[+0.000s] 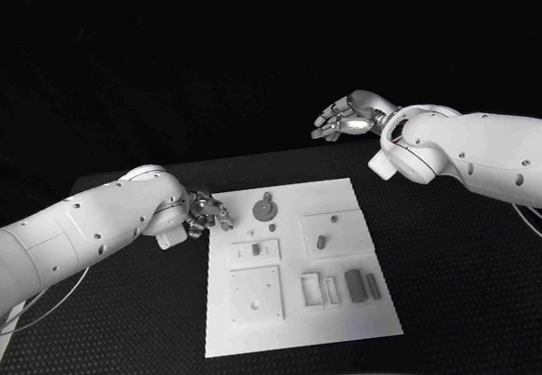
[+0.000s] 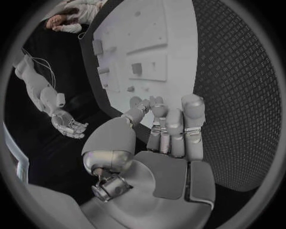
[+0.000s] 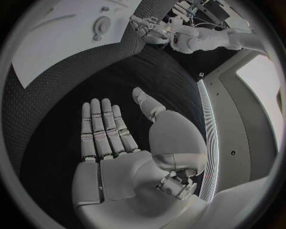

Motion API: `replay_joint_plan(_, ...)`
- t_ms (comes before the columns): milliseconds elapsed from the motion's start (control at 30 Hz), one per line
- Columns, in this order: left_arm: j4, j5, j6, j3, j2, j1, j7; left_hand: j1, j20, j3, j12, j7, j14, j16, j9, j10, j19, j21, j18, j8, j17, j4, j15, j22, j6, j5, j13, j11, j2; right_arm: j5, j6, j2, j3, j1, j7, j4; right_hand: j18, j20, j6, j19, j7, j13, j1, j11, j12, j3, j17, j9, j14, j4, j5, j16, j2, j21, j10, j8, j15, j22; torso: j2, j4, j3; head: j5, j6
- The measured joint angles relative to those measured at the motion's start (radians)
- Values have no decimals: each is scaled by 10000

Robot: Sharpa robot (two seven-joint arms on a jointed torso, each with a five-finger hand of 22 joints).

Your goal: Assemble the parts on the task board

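The white task board (image 1: pixel 301 318) lies in the middle of the black table, with several small grey parts on it. A round part (image 1: pixel 264 209) sits near its far edge, and a small peg (image 1: pixel 335 219) stands on a raised square to the right. My left hand (image 1: pixel 205 212) hovers at the board's far left corner; in the left wrist view its fingers (image 2: pixel 173 126) stretch side by side toward the board (image 2: pixel 161 43) most likely with something in them. My right hand (image 1: pixel 350 118) is raised beyond the far right corner. Its palm (image 3: pixel 119 152) lies flat and bare.
Near the board's front lie a square plate (image 1: pixel 256 293), a white frame (image 1: pixel 311 289) and upright grey blocks (image 1: pixel 355 284). Black table mat (image 1: pixel 483 282) spreads wide on both sides. The right wrist view catches the round part (image 3: pixel 102 24) and my left hand (image 3: pixel 149 31).
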Motion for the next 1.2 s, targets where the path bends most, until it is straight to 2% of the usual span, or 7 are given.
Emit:
replay_joint_plan(167, 920, -107, -69, -8, -433, 33, -181, 0, 0, 50, 0, -47, 0, 0, -7, 34, 0, 0, 0, 48, -5, -52, 0, -1, 47, -37, -9, -34, 0, 33, 86, 11, 0, 0, 16, -44, 0, 0, 0, 0, 0, 0, 0, 0, 0, 0, 0, 1, 0, 0, 0, 0, 0, 0, 0, 0, 0, 0, -31, 67, 5, -32, -39)
replay_joint_plan(467, 1359, -316, -371, -96, -442, 37, -401, 1, 2, 38, -41, -87, -21, -1, -8, 44, 1, 0, 0, 48, -16, -64, -21, -1, 87, 4, -42, -114, -1, 63, 183, 41, 0, 0, 44, -92, 0, 36, 0, -36, 0, -12, 0, 0, 0, 0, 0, -9, 0, 0, 0, 0, 0, 0, 0, 0, 0, -1, -68, 127, 4, -34, -79)
replay_joint_plan(667, 1491, -525, -587, -327, -521, 25, -493, 1, 2, 36, -41, -99, -20, -1, -19, 56, 2, 0, 0, 49, -16, -65, -22, -2, 99, 4, -54, -127, -1, 69, 219, 40, 0, 0, 51, -99, 0, 36, 0, -36, 0, -20, 0, 0, 0, 0, 0, -9, 0, 0, 0, 0, 0, -38, 0, 0, 0, -1, -72, 137, 4, -49, -100)
replay_joint_plan(767, 1517, -615, -635, -489, -516, 26, -520, 1, 3, 36, -40, -101, -20, -1, -38, 100, 3, 39, 1, 48, -35, -65, -23, -2, 101, 3, -75, -171, -2, 71, 232, 40, 0, 1, 51, -99, 0, 36, 0, -36, 0, -24, 0, 0, 0, 0, 0, -9, 0, 0, 0, 0, 0, -38, 0, 0, 0, 0, -71, 138, 5, -56, -100)
replay_joint_plan(967, 1509, -660, -700, -579, -452, -42, -558, 1, 3, 66, -84, -119, -19, -1, -38, 111, 3, 39, 0, 49, -51, -34, -24, -3, 119, 3, -114, -181, -4, 74, 249, 47, 0, 1, 51, -104, 1, 36, 0, -36, 0, -31, 0, 0, 0, 0, 0, -8, 0, 0, 0, 0, 0, -38, 0, 0, 0, 7, -65, 134, 5, -77, -151)
replay_joint_plan(1067, 1508, -672, -758, -687, -392, -89, -567, 2, 4, 78, -140, -119, -18, -1, -38, 111, 4, 39, 0, 49, -51, -22, -24, -3, 119, 2, -128, -182, -8, 74, 253, 46, 0, 0, 49, -110, 0, 36, 0, -36, 0, -31, 0, 0, 0, 0, 0, -8, 0, 0, 0, 0, 0, -38, 0, 36, 0, 7, -60, 131, 2, -80, -186)
replay_joint_plan(1200, 1515, -677, -857, -709, -348, -153, -585, -101, 4, 40, -146, -120, -18, -2, -59, 113, 4, 39, 0, 51, -63, 16, -24, -3, 120, 1, -150, -184, -41, 74, 254, 45, 0, 0, 34, -111, 0, 36, 0, -36, 0, -41, 0, 0, 0, 0, 0, -8, 0, 0, 0, 0, 0, -38, 0, 36, 0, 6, -60, 131, 2, -79, -218)
